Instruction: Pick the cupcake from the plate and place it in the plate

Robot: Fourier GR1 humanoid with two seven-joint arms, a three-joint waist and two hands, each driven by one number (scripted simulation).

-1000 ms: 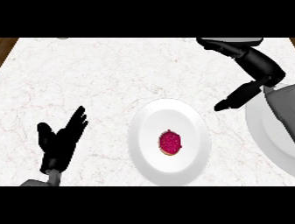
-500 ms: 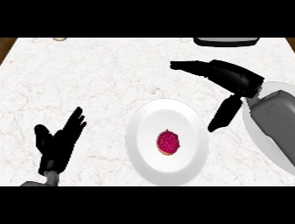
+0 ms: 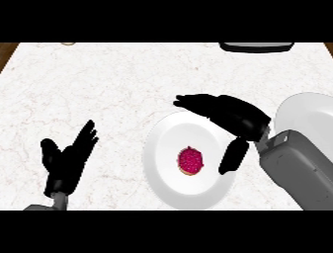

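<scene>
The table point(image 3: 125, 84) is a white marbled slab, with brown wood showing past its left and right edges. At its far edge sits a dark object point(image 3: 256, 47), cut off by the view, and a small pale item point(image 3: 67, 43) lies at the far left; neither can be identified.

The right forearm point(image 3: 308, 173) is grey and enters from the lower right, lying across the gap between the two plates. The near plate point(image 3: 161, 158) is white and sits centre-right of the table. The second plate point(image 3: 318, 118) is also white, at the right edge, partly covered by the forearm.

The right hand point(image 3: 231, 116) is poised over the far rim of the near plate, fingers extended leftward and relaxed, thumb hanging down beside the plate's right rim; it holds nothing. The left hand point(image 3: 66, 160) rests at the lower left, open, fingers up, well apart from the plates.

The cupcake point(image 3: 190, 160), pink-topped, stands in the middle of the near plate, untouched, just beside the right thumb
</scene>
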